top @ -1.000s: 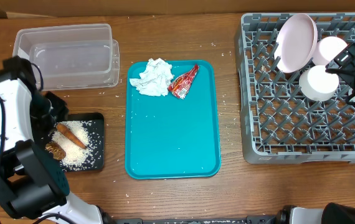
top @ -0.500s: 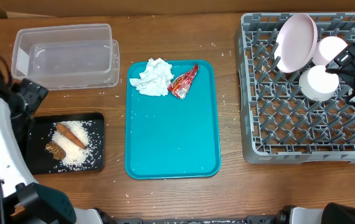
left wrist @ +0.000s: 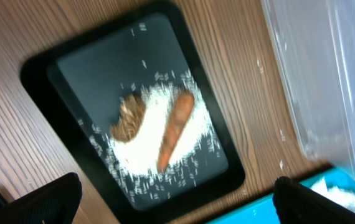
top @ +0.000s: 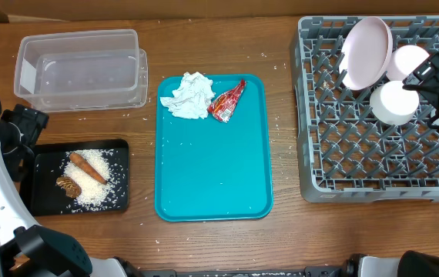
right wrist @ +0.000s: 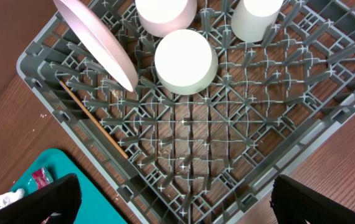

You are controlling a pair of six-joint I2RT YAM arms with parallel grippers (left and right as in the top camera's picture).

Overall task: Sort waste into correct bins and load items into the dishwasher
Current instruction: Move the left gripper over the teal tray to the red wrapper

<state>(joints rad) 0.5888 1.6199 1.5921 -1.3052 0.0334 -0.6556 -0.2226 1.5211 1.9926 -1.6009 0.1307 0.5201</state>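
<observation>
Carrot (top: 87, 167), brown lump (top: 68, 185) and rice (top: 96, 192) lie uncovered in the black tray (top: 46, 200) at lower left, the left fingers (left wrist: 40, 199) having drawn off to the frame's left edge, spread wide. Farther up, napkin (top: 188, 95) and red wrapper (top: 226, 101), print unreadable, occupy the teal tray's (top: 212, 169) top end; right fingers (right wrist: 47, 199) hang spread over the grey rack (top: 373, 154).
</observation>
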